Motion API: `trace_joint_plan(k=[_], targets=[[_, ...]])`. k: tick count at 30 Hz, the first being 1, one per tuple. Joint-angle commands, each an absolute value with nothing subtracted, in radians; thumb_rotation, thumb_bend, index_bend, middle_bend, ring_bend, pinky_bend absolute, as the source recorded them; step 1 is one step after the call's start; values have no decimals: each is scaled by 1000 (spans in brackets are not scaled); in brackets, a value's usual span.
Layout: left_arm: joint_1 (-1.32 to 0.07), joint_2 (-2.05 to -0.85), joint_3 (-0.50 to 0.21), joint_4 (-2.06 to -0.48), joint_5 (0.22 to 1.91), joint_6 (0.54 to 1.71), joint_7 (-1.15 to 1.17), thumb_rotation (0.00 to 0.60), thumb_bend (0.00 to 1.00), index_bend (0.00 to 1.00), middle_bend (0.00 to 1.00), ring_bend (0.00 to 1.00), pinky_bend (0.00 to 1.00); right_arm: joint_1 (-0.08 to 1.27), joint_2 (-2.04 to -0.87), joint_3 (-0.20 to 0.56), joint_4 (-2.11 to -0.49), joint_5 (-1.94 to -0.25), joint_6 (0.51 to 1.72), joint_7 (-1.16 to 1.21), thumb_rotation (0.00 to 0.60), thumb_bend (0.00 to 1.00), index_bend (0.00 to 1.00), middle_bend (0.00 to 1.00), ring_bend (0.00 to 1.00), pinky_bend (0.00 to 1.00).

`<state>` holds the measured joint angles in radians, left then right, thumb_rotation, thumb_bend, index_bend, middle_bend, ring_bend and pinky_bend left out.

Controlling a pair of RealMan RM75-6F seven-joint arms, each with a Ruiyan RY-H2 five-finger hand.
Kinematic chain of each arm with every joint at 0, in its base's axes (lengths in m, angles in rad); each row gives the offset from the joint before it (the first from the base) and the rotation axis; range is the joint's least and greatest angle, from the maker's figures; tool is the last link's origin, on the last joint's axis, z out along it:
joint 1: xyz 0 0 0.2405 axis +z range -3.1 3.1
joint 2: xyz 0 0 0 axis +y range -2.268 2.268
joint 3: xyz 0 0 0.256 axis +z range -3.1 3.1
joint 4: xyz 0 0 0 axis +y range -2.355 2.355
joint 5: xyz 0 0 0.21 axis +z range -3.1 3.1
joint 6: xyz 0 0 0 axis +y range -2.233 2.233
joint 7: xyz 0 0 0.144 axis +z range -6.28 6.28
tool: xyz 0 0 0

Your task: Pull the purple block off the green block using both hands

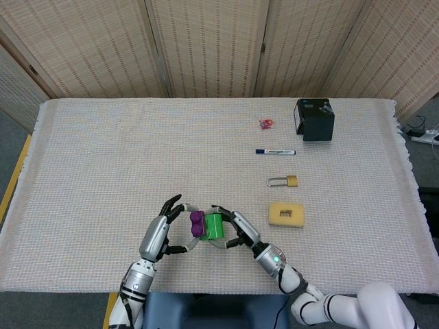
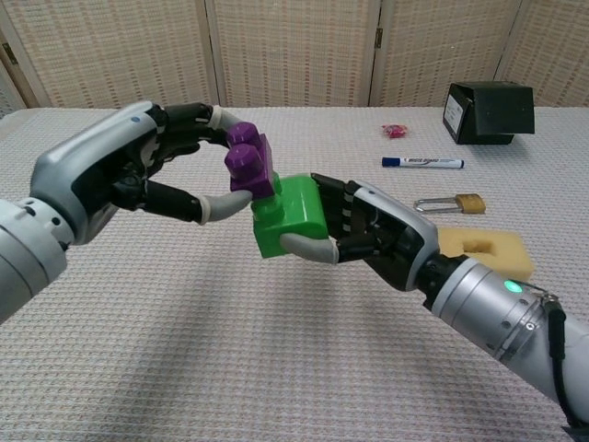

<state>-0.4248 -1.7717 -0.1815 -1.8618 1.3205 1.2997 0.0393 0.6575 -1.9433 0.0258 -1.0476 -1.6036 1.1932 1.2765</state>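
Note:
A purple block (image 2: 248, 168) (image 1: 197, 223) with round studs is held above the table by my left hand (image 2: 138, 170) (image 1: 163, 233), pinched between thumb and fingers. It still touches the green block (image 2: 290, 215) (image 1: 215, 226) at one corner and is tilted away from it. My right hand (image 2: 373, 230) (image 1: 240, 233) grips the green block from the right and below. Both hands hover near the table's front edge.
A yellow foam piece (image 1: 286, 214) lies right of the hands. Farther back are a padlock (image 1: 282, 181), a blue marker (image 1: 275, 151), a small red item (image 1: 265, 123) and a black box (image 1: 314, 118). A woven cloth (image 1: 103, 157) covers the table.

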Motion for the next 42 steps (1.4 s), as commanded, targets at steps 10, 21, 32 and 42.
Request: trace_joint_plan(k=[10, 21, 32, 42], targets=[[-409, -1717, -184, -1865, 1358, 1321, -10, 600, 555, 841, 345, 66, 0, 639, -1893, 38, -981, -1629, 1266, 1116, 600, 338, 994, 426, 409, 36], [-380, -1583, -177, -1696, 1323, 1260, -196, 600, 554, 840, 347, 63, 0, 601, -1559, -1, -1223, -1615, 1210, 572, 600, 338, 994, 406, 394, 36], [-423, -1667, -117, -1375, 1397, 1154, -398, 600, 554, 840, 347, 57, 0, 549, -1397, -63, -1415, -1562, 1119, 238, 600, 339, 994, 379, 302, 32], [-446, -1703, -99, -1250, 1463, 1151, -584, 600, 554, 837, 347, 52, 0, 539, -1371, -92, -1405, -1586, 1084, 247, 600, 339, 776, 218, 139, 0]])
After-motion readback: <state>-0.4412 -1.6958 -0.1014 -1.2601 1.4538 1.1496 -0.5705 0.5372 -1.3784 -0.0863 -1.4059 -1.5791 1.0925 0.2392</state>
